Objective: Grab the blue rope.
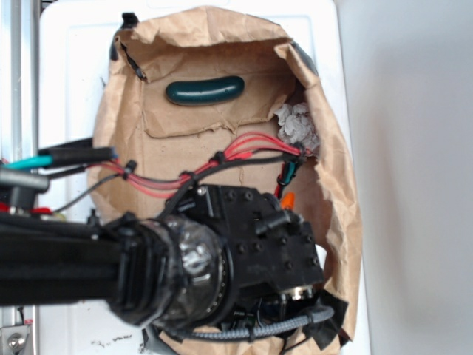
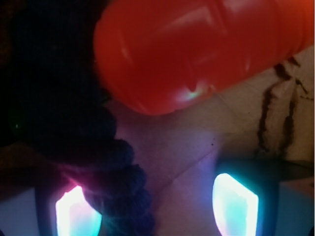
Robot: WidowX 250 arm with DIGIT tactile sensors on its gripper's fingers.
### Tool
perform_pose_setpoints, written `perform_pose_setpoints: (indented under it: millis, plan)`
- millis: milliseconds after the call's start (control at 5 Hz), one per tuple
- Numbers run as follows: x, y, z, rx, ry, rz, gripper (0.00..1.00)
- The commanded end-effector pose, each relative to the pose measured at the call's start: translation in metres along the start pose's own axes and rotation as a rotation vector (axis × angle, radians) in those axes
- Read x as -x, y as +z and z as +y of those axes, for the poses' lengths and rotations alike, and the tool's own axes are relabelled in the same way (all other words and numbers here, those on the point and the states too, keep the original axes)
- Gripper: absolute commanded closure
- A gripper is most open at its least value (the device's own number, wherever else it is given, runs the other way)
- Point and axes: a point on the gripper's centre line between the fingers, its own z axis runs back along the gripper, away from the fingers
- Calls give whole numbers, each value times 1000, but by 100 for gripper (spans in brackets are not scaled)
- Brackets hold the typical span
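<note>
In the wrist view the blue rope (image 2: 118, 182), a very dark twisted cord, runs from the upper left down between my fingertips and lies close against the glowing left finger (image 2: 76, 216). The right finger (image 2: 235, 204) stands well apart from it, with bare brown paper between. My gripper (image 2: 155, 211) is open, low over the paper. An orange carrot (image 2: 197, 49) fills the top of that view, just beyond the rope. In the exterior view my arm's black wrist (image 1: 259, 237) hides the rope and the fingers; only the carrot's tip (image 1: 288, 200) shows.
Everything lies in an open brown paper bag (image 1: 192, 140) on a white surface. A smooth dark green sausage-shaped toy (image 1: 205, 90) rests at the back, a crumpled white wad (image 1: 298, 124) at the back right. Red and black cables (image 1: 222, 166) cross the bag.
</note>
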Motion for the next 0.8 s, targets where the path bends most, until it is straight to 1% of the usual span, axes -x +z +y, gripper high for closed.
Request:
perform_pose_setpoints:
  millis: [0, 200, 400, 600]
  plan:
    - [2, 19, -10, -24, -27, -60, 100]
    - [3, 17, -12, -21, -31, -61, 100]
    - [2, 23, -10, -5, -30, -79, 100]
    - [17, 48, 3, 12, -16, -136, 100]
